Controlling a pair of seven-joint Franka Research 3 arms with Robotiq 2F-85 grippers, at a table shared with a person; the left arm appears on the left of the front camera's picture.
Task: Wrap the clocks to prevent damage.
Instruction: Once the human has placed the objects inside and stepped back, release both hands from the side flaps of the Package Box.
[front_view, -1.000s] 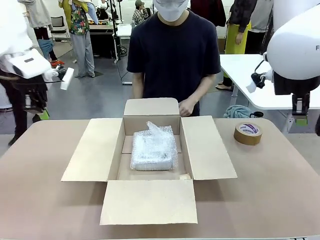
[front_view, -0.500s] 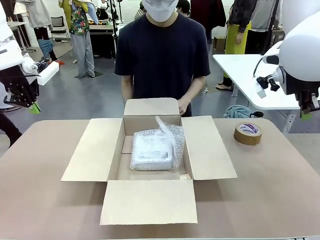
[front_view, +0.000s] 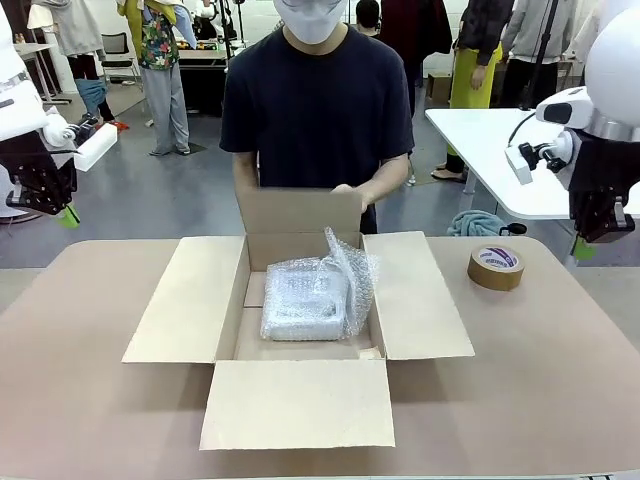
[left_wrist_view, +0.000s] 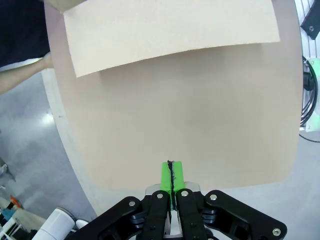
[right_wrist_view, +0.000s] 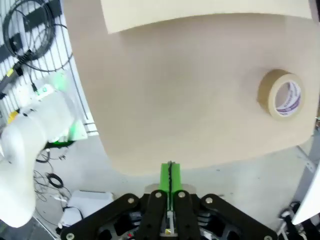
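Observation:
A bundle in bubble wrap (front_view: 308, 298) lies inside the open cardboard box (front_view: 180, 300) at mid-table; a loose tail of wrap stands up on its right side, and the clocks themselves are hidden. The person's hands (front_view: 352, 193) hold the far flap (front_view: 300, 212) upright. My left gripper (front_view: 68, 216) hangs shut and empty above the table's far left edge, green pads pressed together (left_wrist_view: 171, 176). On the far right, my right gripper (front_view: 583, 247) is also shut and empty (right_wrist_view: 170, 175), raised beyond the table's corner.
A roll of brown tape (front_view: 496, 267) lies on the table right of the box, also in the right wrist view as tape (right_wrist_view: 281, 94). The box's side and near flaps are spread open above the tan table (front_view: 540, 380). A teal cloth (front_view: 478, 224) sits past the far edge.
The person lifted the far flap from flat to upright. The loose wrap tail swung to the bundle's right side. The right arm shifted and its gripper dropped lower; the left arm barely moved.

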